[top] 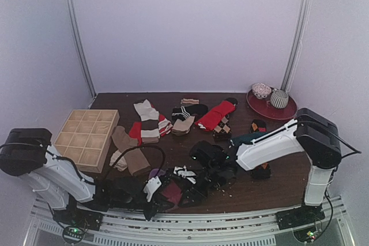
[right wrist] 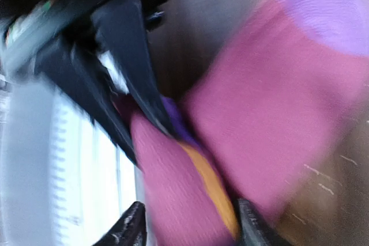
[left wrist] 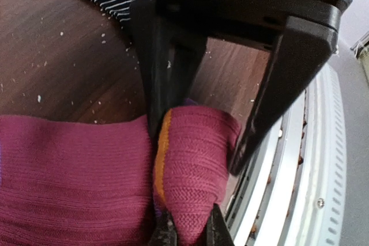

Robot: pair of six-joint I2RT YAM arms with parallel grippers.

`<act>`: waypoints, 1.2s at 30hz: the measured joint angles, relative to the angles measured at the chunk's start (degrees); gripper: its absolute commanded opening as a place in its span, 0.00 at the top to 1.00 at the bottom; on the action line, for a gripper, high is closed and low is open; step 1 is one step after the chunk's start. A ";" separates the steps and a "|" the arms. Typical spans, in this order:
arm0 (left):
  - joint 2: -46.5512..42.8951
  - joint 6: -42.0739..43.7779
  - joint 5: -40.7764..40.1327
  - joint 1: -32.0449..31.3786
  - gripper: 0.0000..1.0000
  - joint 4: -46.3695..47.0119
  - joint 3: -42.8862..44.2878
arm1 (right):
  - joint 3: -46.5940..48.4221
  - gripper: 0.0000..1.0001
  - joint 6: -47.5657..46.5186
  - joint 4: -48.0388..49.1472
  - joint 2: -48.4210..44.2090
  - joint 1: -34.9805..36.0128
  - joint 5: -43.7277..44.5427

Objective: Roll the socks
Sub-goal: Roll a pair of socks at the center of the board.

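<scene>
Near edge, left fingers pinching magenta sock

The left arm sits low, bent back at its elbow, and reaches in toward the middle. Its left tool has both fingers squeezed tight on a fold of the purple-red sock. The right arm comes down from its high shoulder, so the right tool meets the left tool almost tip to tip. The right tool's fingers stand wide apart, one on each side of the sock end that pokes out just past the left tool.
</scene>
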 measured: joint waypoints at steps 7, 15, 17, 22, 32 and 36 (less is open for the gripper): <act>-0.59 -11.10 3.78 0.63 1.00 4.83 -4.37 | -18.12 0.37 -11.30 20.13 -12.81 3.06 16.28; 2.47 -16.17 5.18 1.18 1.00 10.73 -5.57 | -17.59 0.37 -25.31 25.83 -12.37 8.33 18.69; 3.61 -16.74 5.79 1.33 1.00 12.44 -5.66 | -16.00 0.37 -27.23 24.96 -11.17 9.22 18.64; 5.40 -17.35 6.71 1.44 1.00 15.23 -5.79 | -12.92 0.38 -30.45 22.38 -7.93 10.34 18.62; 6.99 -17.70 7.50 1.79 1.00 18.45 -6.49 | -10.86 0.61 -32.81 19.50 -3.61 10.36 20.44; 7.52 -17.75 7.72 1.92 0.92 19.39 -6.62 | -9.40 0.77 -32.09 17.29 -3.26 10.34 20.44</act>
